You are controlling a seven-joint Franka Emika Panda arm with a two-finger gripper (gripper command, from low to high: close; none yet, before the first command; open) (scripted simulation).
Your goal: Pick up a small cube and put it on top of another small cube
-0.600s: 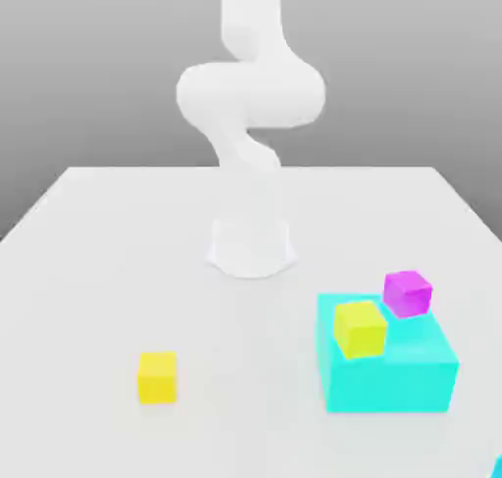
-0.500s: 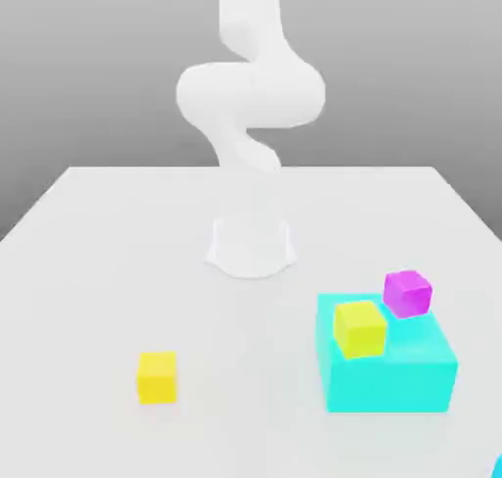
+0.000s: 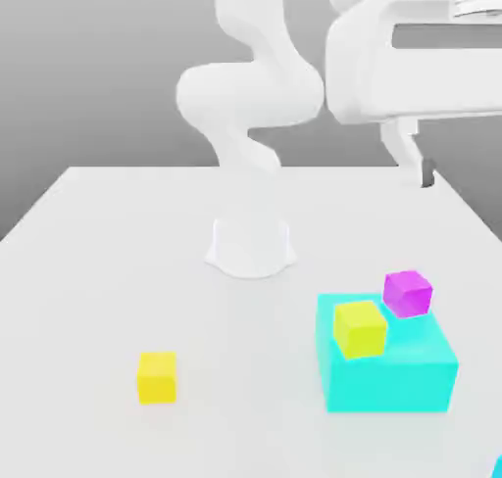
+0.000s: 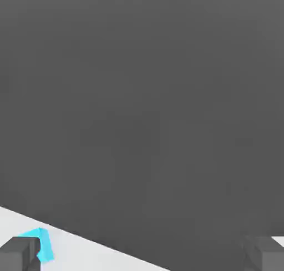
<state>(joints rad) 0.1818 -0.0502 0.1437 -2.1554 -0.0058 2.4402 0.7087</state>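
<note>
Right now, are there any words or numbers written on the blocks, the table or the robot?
No, there is nothing to read anywhere.
Pink cube: plain, no writing.
Two yellow cubes: plain.
Big blue block: plain.
Small blue cube: plain.
White table: no marks.
Robot arm and its claw: no label or logo.
</note>
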